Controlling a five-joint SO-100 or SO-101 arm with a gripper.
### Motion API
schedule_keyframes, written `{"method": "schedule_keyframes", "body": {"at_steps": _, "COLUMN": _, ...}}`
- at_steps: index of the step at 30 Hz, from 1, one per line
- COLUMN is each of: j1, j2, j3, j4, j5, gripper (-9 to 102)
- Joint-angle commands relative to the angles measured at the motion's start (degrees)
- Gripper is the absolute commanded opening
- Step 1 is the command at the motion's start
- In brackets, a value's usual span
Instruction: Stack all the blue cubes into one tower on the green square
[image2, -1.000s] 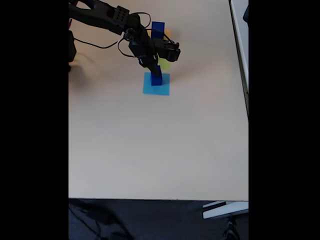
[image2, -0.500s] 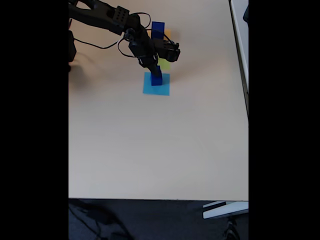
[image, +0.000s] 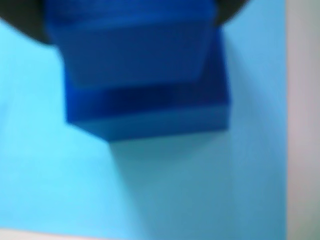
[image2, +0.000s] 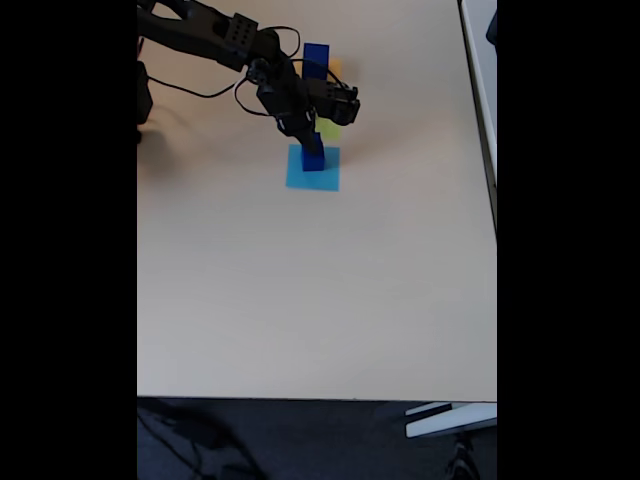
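Fixed view: the black arm reaches from the upper left over the beige surface (image2: 300, 290); its pincer (image2: 308, 138) stands over a dark blue cube (image2: 314, 158) resting on the light-blue square (image2: 298, 178). The pincer is closed on a blue cube. Another blue cube (image2: 316, 56) stands behind the arm; the green square (image2: 329, 130) lies partly hidden. Wrist view: the cube (image: 150, 107) sits on the light-blue square (image: 50, 165), blurred.

A light-blue square (image2: 312, 168) lies on the beige table (image2: 300, 290), an orange square (image2: 335, 66) behind
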Motion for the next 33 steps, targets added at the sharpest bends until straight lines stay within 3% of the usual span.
{"method": "schedule_keyframes", "body": {"at_steps": 1, "j1": 0.26, "j2": 4.66, "j3": -0.26, "j4": -1.41, "j5": 0.44, "gripper": 3}}
{"method": "schedule_keyframes", "body": {"at_steps": 33, "j1": -0.79, "j2": 4.92, "j3": 0.62, "j4": -3.08, "j5": 0.62, "gripper": 8}}
